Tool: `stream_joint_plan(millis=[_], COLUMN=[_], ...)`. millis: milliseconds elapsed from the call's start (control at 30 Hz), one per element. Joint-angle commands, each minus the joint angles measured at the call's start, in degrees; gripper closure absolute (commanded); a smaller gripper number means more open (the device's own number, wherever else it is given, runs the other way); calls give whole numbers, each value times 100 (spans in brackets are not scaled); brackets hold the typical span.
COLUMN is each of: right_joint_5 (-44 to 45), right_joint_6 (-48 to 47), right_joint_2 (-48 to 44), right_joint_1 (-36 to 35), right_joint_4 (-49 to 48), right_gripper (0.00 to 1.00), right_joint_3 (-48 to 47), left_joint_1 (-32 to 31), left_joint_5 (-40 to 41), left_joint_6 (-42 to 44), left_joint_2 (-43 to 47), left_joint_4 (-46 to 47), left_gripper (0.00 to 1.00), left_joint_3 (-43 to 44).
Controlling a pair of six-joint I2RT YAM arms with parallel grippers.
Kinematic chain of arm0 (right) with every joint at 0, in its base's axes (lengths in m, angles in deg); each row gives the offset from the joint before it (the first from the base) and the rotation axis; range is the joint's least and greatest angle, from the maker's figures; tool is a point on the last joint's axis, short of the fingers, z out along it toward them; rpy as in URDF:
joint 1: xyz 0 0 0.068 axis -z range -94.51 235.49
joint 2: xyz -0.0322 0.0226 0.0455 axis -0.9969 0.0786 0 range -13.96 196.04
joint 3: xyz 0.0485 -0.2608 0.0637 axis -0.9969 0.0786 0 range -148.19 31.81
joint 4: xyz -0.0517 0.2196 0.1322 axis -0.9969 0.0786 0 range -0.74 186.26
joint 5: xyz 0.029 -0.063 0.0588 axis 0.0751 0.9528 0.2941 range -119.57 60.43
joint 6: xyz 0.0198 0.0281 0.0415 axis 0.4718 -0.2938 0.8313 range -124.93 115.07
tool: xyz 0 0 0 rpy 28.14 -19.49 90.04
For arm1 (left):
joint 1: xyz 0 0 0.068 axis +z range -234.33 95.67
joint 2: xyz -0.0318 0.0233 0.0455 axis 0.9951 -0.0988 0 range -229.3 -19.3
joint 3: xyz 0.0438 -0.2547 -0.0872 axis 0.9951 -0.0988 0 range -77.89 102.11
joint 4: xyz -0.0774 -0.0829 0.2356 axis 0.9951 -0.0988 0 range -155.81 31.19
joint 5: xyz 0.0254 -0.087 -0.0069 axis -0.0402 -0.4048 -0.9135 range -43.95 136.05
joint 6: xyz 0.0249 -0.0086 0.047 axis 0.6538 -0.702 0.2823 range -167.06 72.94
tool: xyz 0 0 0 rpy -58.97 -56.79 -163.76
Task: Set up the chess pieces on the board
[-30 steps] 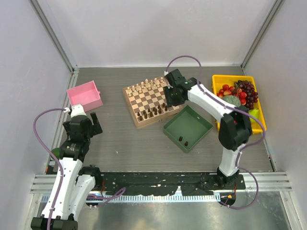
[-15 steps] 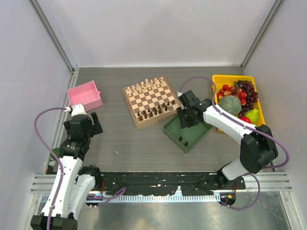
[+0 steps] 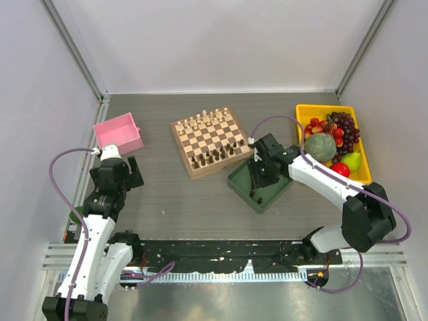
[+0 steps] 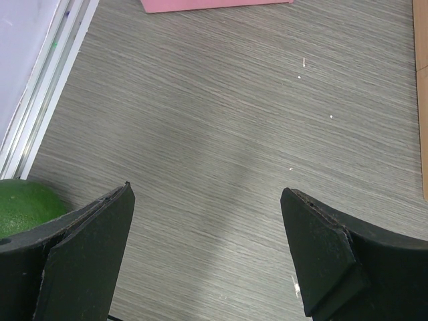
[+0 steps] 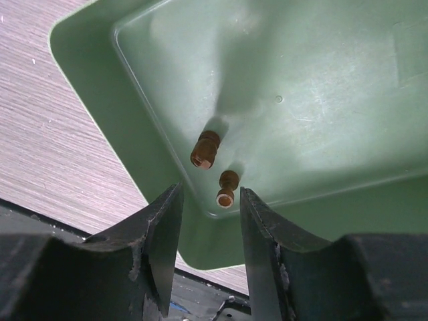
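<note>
Right gripper (image 3: 258,175) hangs over the green tray (image 3: 279,179), jaws parted to a narrow gap with nothing between them. Two dark chess pieces (image 3: 255,196) stand close together in the tray's lower corner. In the right wrist view the smaller piece (image 5: 227,188) sits at frame centre, directly in line with the gap; the larger piece (image 5: 205,148) stands just up and left of it. Both appear upright, long axis pointing roughly up toward the gripper, so a straight descent should bracket the smaller one. Other dark pieces line the lower edge of the board (image 3: 210,136), up and left of the tray. Left gripper (image 3: 122,172), spread wide and empty, sits far left over the table (image 4: 221,100); the right arm is nearer
</note>
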Motion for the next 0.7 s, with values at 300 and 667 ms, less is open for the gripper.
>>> stream_joint_plan(millis=[300, 667], right_joint_5=[-574, -539], right_joint_6=[-145, -66], right_joint_2=[-73, 235], right_joint_1=[-5, -23], right_joint_4=[-366, -550], right_gripper=[54, 54], right_joint_3=[235, 279], left_joint_1=[36, 36], left_joint_5=[-8, -25], left_joint_6=[56, 73], left_joint_2=[-9, -97], left_joint_4=[35, 0], left_gripper=[1, 1], left_joint_3=[254, 289])
